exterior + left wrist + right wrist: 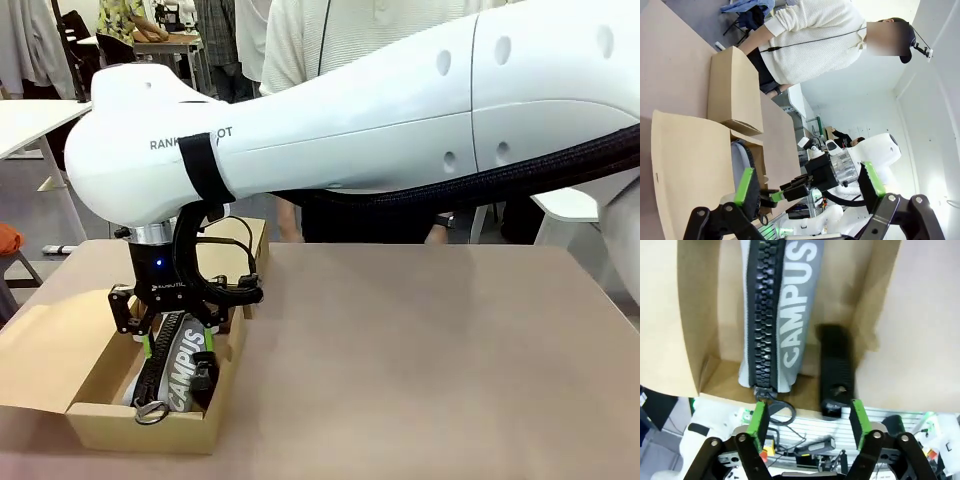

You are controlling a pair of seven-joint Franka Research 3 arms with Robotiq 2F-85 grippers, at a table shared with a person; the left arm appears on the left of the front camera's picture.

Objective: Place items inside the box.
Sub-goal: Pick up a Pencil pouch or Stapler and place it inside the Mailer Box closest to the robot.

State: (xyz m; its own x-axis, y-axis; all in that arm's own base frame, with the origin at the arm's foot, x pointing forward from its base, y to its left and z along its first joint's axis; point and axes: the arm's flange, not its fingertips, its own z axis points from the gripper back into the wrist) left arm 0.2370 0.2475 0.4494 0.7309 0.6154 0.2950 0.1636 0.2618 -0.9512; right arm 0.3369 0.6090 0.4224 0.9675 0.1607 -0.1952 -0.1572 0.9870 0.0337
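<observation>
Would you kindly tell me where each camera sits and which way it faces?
Front: fixed between the arms, facing the person across the table; right arm over the wide tan cardboard box.
Left wrist: rolled sideways, looking past its open left gripper at box and person.
Right wrist: looking down past its open right gripper at grey fabric CAMPUS pouch and black stapler.
All share the box.

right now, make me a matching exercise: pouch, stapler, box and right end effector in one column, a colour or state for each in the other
1 pouch
2 stapler
3 box
4 right end effector

a black, lying in the box
b open, over the box
c tan, flap open
d grey, white lettering

Pairs: 1-d, 2-a, 3-c, 4-b
</observation>
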